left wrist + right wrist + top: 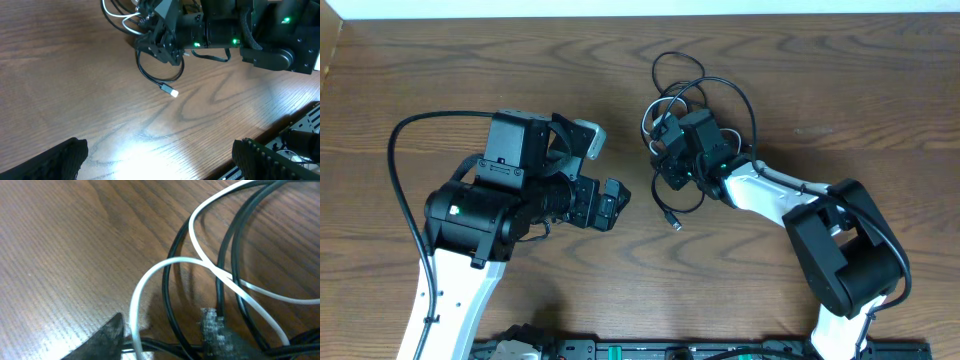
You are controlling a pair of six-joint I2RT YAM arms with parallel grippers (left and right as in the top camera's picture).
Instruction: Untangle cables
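Straddling the cables (216,271) on the desk (60,240), your right tool (162,332) sits over them; you cannot tell whether it pinches.

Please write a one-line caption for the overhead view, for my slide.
Right gripper set among tangled black and white cables on a wooden table; left gripper open, apart from them.

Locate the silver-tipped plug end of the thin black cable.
In the overhead view the silver-tipped plug end lies free on the brown wooden table near its middle, just on the robot's side of the right gripper.
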